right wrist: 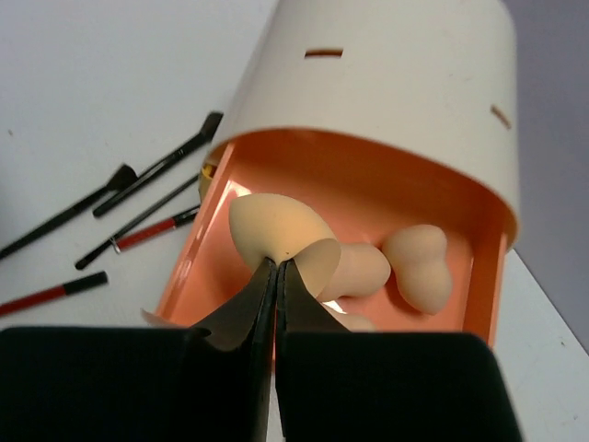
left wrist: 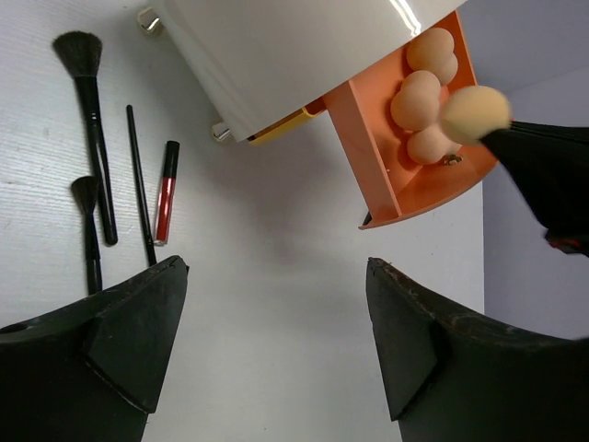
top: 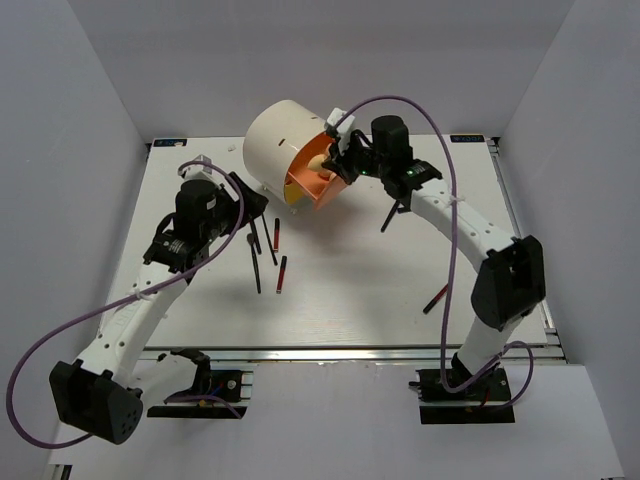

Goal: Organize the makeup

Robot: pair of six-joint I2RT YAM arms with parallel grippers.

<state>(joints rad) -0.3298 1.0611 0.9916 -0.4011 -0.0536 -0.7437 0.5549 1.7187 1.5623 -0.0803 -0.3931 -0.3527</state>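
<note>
Sponges (right wrist: 419, 262) lie in the open orange drawer (right wrist: 460, 198); right tool (right wrist: 276, 272) clamps another sponge (right wrist: 271, 230), left tool (left wrist: 276, 267) gapes.

On the white table (top: 360, 300) a cream cylindrical box (top: 278, 140) was set at the back. Black brushes (top: 256, 268) and red sticks (top: 282, 273) were scattered before it, with one stick (top: 435, 298) well apart at the right.
</note>
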